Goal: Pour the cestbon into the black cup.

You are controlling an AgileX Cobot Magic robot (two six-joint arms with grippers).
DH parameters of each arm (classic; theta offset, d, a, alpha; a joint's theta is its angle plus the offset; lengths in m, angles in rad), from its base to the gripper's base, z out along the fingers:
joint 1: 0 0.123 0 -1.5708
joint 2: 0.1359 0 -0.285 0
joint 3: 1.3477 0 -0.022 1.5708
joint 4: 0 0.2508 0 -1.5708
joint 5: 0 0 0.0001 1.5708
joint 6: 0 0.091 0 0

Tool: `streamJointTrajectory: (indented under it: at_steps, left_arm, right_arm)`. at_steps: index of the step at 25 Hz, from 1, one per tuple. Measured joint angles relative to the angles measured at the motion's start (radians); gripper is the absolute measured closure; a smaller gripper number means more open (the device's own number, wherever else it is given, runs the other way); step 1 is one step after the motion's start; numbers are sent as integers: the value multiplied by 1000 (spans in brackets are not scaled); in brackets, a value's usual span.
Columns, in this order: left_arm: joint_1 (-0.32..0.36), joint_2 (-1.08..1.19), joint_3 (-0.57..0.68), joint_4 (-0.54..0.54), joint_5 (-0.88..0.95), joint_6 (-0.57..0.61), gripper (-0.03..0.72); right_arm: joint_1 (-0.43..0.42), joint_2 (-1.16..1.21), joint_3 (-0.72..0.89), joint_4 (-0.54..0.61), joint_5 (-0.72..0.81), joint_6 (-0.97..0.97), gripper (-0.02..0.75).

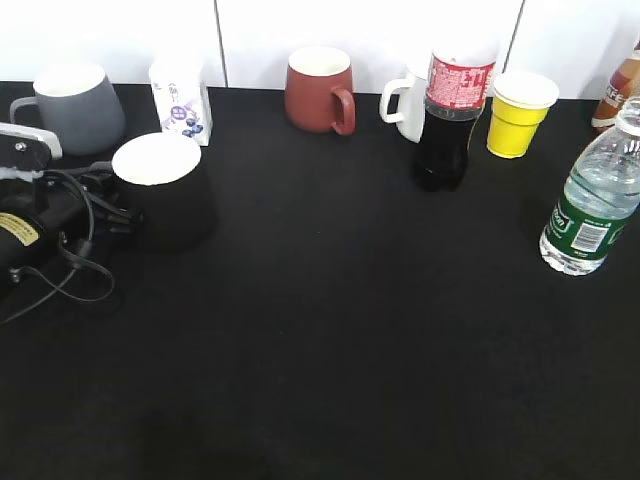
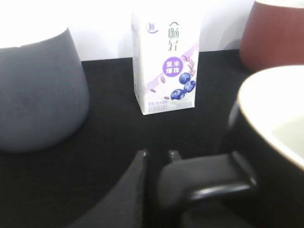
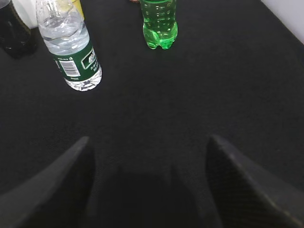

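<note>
Left gripper closes on the black cup's handle at the table's left edge. Right gripper, jaws wide apart, hovers well short of the upright cestbon.

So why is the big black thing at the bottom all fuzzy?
In the left wrist view, the black cup's handle sits too close to the camera, so it blurs. In the right wrist view, the right pincer blurs likewise, while the water bottle stays sharp.
</note>
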Motion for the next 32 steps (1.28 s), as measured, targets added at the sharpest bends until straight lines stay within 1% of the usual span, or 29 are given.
streamJointTrajectory:
  at_steps: [2,3,6,7,8,10,11,13,14,16,20,21,23,26,27,29,32]
  left_arm:
    - [0,-4,9,13,-16,-1,621]
    - [1,-31,25,41,-6,-12,624]
    - [2,-174,61,223,3,-98,629]
    - [-1,-220,61,267,3,-138,629]
    - [-11,-266,61,285,3,-162,629]
    - [-73,-329,62,289,7,-179,629]
    - [-122,-335,62,288,15,-180,629]
    - [-203,-336,62,245,39,-180,629]
    - [-217,-336,62,212,40,-180,629]
    - [-220,-336,60,185,44,-180,630]
    - [-220,-336,60,194,71,-180,631]
    - [-220,-336,60,196,74,-180,631]
    - [-220,-336,60,197,75,-180,631]
    - [-220,-336,60,197,75,-180,631]
    - [-220,-336,60,197,76,-180,632]
    - [-220,-336,60,197,88,-180,632]
    - [-220,-336,60,197,90,-180,632]
  right_arm:
    - [0,0,0,0,0,0,183]
    - [0,0,0,0,0,0,183]
    - [0,0,0,0,0,0,183]
    - [0,0,0,0,0,0,183]
    - [0,0,0,0,0,0,183]
    - [0,0,0,0,0,0,183]
    - [0,0,0,0,0,0,183]
    - [0,0,0,0,0,0,183]
    - [0,0,0,0,0,0,183]
    - [0,0,0,7,0,0,183]
    - [0,0,-1,8,-2,0,183]
    - [0,5,-13,8,-30,-4,183]
    - [0,74,-27,8,-280,-44,183]
    - [0,271,-20,8,-619,-60,183]
    - [0,333,3,8,-785,-63,183]
    - [0,441,57,8,-1042,-66,183]
    - [0,597,119,4,-1226,-67,183]
